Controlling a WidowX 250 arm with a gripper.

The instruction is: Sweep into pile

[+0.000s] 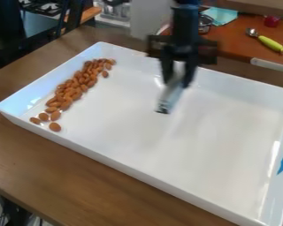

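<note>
Cam. view: almonds (78, 84) well L of gripper (177, 83); tool (170, 95) gripped

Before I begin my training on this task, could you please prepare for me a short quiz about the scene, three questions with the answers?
1. True or false: the tool in the gripper is touching the almonds.

2. Choose one. The spoon behind the tray has a handle that is:
A. yellow-green
B. black
C. red

3. Fill in one word: as the camera sees it, the almonds lie in a long band near the ____ side of the tray.

Key: 1. False; bare tray shows between them. 2. A. 3. left.
</note>
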